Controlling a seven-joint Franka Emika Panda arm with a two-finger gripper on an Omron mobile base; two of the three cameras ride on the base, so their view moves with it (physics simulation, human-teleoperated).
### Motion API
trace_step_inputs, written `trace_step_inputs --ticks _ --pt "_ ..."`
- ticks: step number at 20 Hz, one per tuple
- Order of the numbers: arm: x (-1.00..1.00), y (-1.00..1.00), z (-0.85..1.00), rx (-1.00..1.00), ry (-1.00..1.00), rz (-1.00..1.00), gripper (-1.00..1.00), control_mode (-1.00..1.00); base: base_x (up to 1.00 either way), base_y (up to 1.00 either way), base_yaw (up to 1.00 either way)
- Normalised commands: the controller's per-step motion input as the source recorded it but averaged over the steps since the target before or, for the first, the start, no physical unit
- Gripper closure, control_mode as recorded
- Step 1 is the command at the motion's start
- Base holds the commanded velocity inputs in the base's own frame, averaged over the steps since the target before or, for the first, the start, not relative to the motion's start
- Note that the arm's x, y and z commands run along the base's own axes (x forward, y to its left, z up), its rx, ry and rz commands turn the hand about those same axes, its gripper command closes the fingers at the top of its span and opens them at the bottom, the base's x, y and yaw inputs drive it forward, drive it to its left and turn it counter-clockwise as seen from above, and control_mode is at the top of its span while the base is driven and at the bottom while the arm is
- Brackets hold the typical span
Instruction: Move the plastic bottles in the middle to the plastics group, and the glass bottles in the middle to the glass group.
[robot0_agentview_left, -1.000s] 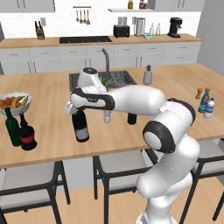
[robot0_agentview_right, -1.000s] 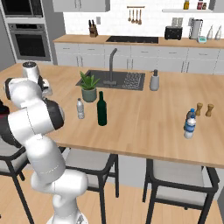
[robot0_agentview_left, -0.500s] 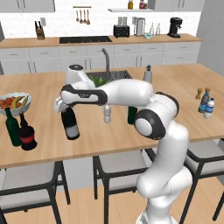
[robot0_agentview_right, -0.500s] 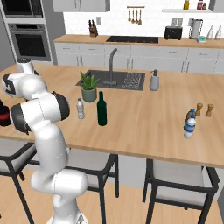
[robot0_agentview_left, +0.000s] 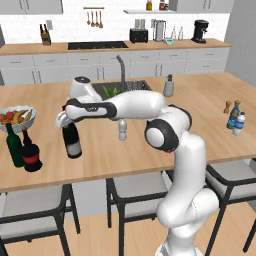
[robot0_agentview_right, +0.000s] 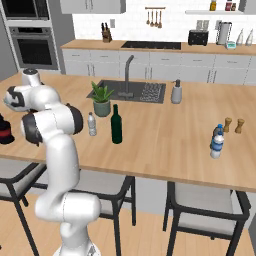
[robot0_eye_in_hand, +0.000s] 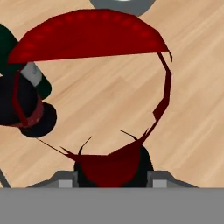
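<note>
While the arm reaches out leftward over the wooden counter (robot0_agentview_left: 150, 155), the claw (robot0_agentview_left: 67, 120) grips the wine bottle (robot0_agentview_left: 73, 141) by its neck, jaws narrowed on the red foil (robot0_eye_in_hand: 109, 168). This bottle hangs upright straight below the claw, its grey label facing the stools; whether its base touches the counter or hovers just above cannot be told.

Left of the claw and a little nearer the counter's front edge stands the glass group: a slim green bottle (robot0_agentview_left: 15, 146) and a squat bottle (robot0_agentview_left: 31, 153) with red label, just beside each other. In the hand view the squat bottle (robot0_eye_in_hand: 26, 109) sits to the left of the held neck, apart from it. Behind these, left of the claw, is a fruit bowl (robot0_agentview_left: 17, 116).

Right of the claw, near the sink (robot0_agentview_left: 125, 88), the small clear bottle (robot0_agentview_left: 122, 130) stands on the counter behind the forearm. From the right base view it (robot0_agentview_right: 92, 124) is next to a taller green bottle (robot0_agentview_right: 116, 125) and a potted plant (robot0_agentview_right: 102, 99).

Far right of the claw, well apart, the plastics group (robot0_agentview_left: 236, 120) stands by two pepper mills (robot0_agentview_left: 231, 106).
</note>
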Motion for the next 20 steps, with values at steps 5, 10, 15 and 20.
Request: trace_step_inputs --ticks 5,10,15,20 --pt "0.15 0.25 0.0 0.04 0.08 0.09 1.0 -1.0 0.0 0.0 0.0" --pt "0.15 0.2 -0.11 0.02 0.0 0.06 1.0 -1.0 0.0 0.0 0.0" --pt "0.12 0.38 0.0 0.0 0.0 0.02 1.0 -1.0 0.0 0.0 0.0" --pt "0.3 0.49 -0.07 0.0 -0.01 0.02 1.0 -1.0 0.0 0.0 0.0"
